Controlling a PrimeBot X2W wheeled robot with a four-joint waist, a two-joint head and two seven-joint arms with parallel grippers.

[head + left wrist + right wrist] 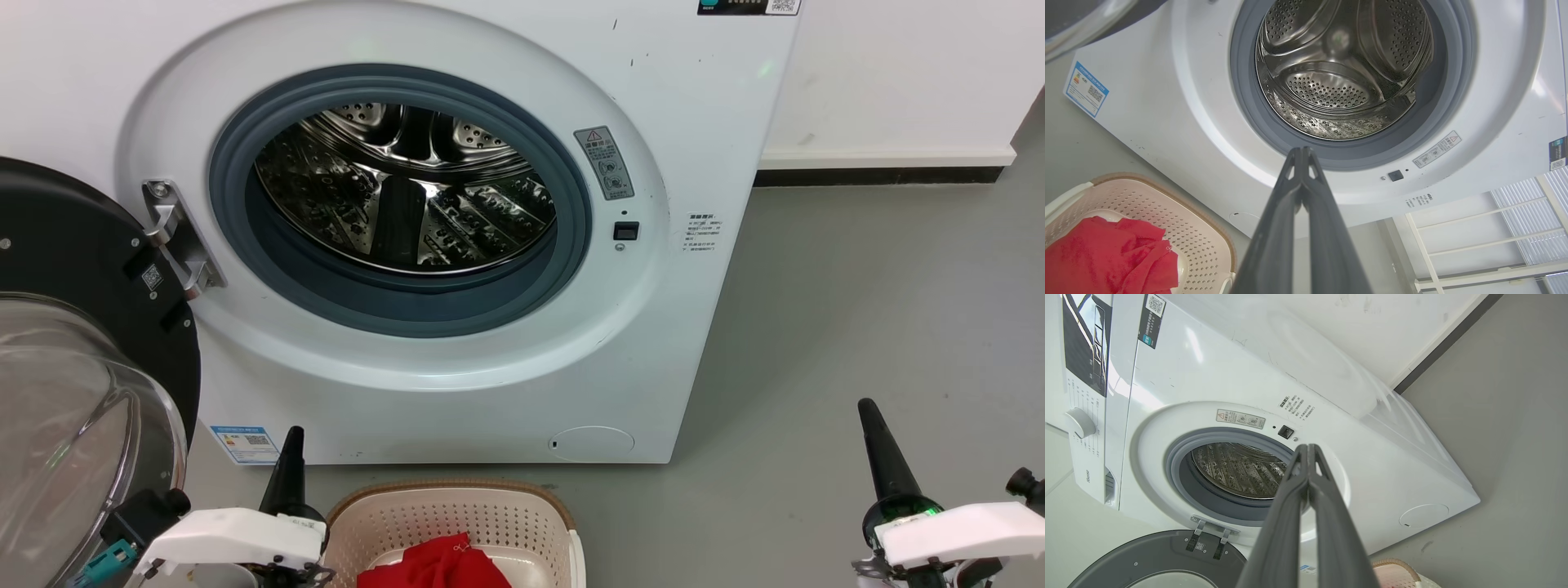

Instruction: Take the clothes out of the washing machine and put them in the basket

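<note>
Far left, round door (82, 327) swung wide open. Next, left gripper (1301, 152), fingers pressed tight together, just beside basket (457, 510). Red clothes (437, 565) lying inside basket, in front of washing machine (490, 400). Far right, right gripper (1307, 447), fingers pressed together too, over grey floor (857, 286).

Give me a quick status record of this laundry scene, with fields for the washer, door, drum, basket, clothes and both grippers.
washing machine: white front loader on the grey floor
door: swung open to the robot's left
drum: bare steel in the visible part
basket: on the floor in front of the machine
clothes: red fabric lying in the basket
left gripper: shut, holding nothing, just left of the basket
right gripper: shut, holding nothing, over the floor to the right
</note>
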